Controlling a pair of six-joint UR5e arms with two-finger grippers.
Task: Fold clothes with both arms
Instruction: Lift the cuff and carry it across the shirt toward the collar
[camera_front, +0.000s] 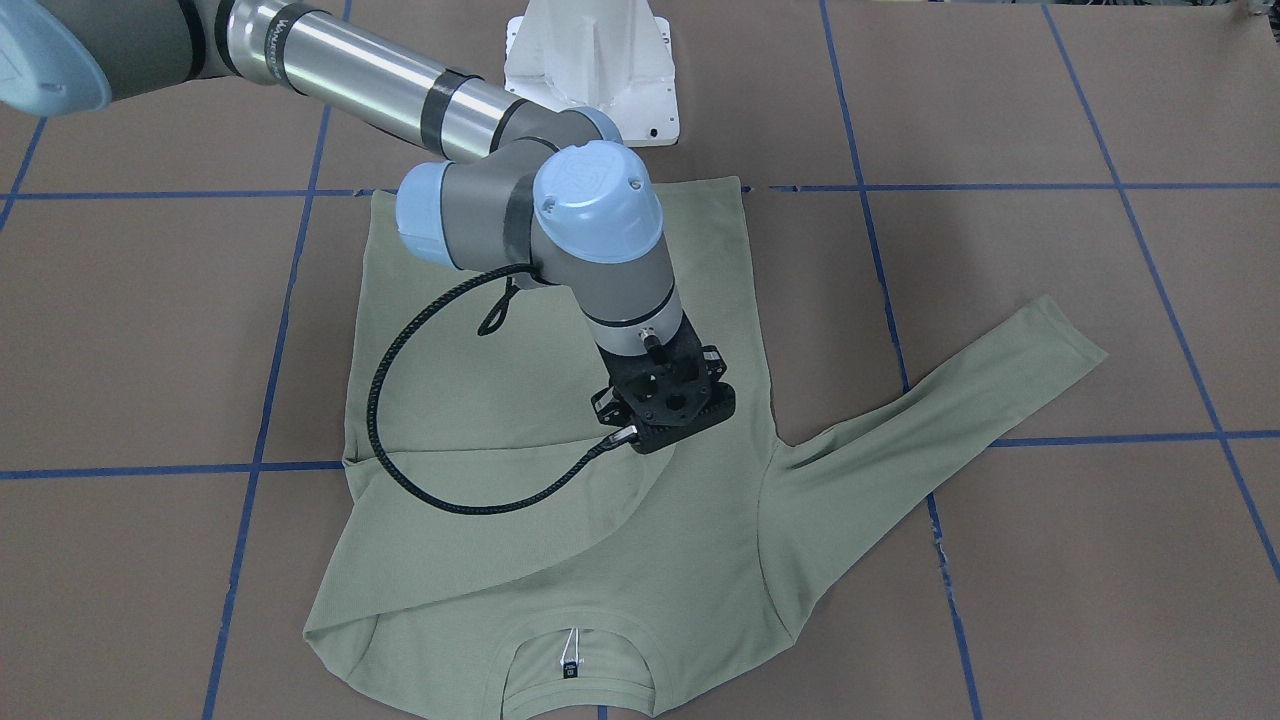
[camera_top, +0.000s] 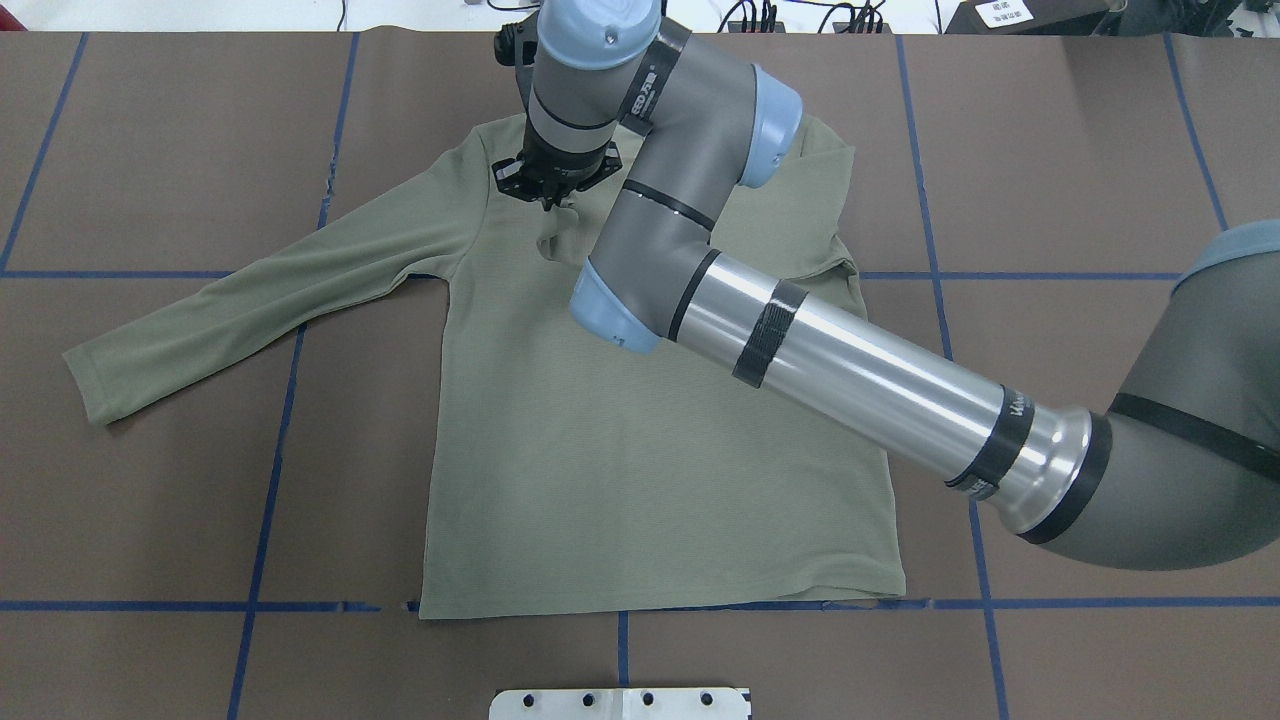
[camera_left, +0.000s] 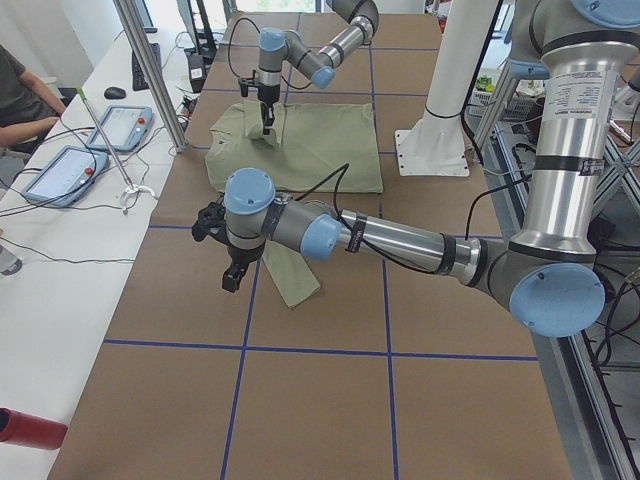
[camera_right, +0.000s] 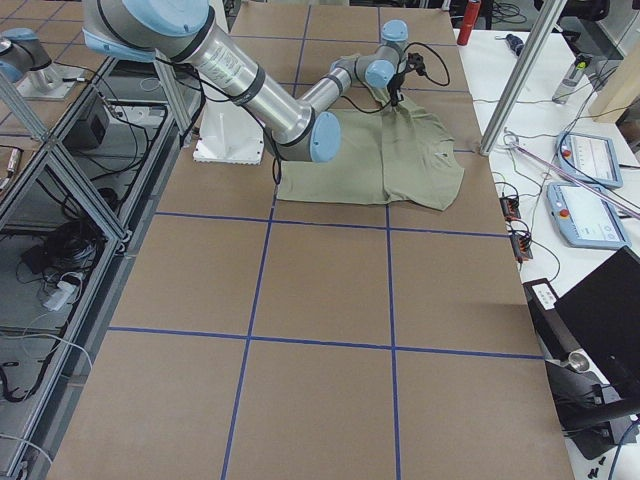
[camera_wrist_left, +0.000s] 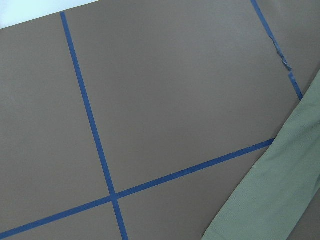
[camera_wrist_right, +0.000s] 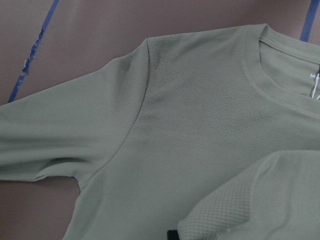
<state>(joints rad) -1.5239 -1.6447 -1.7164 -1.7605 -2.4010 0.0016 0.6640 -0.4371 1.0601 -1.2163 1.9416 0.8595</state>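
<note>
The pale green long-sleeve shirt (camera_top: 640, 450) lies flat on the brown table, collar and its tag (camera_front: 570, 665) on the far side from the robot. My right gripper (camera_top: 553, 198) hangs over the chest, shut on the cuff of one sleeve, which is drawn across the body (camera_front: 520, 480). The held cuff droops just below the fingers and shows at the lower right of the right wrist view (camera_wrist_right: 260, 200). The other sleeve (camera_top: 250, 310) stretches out sideways. My left gripper (camera_left: 232, 272) hovers above that sleeve's end (camera_wrist_left: 280, 190); I cannot tell whether it is open or shut.
A white pedestal base (camera_front: 590, 60) stands at the robot's edge of the table. Blue tape lines (camera_top: 270, 470) grid the brown surface. In the exterior left view, a side bench with teach pendants (camera_left: 115, 125), a metal post (camera_left: 150, 70) and a seated person's arm lie beyond the table.
</note>
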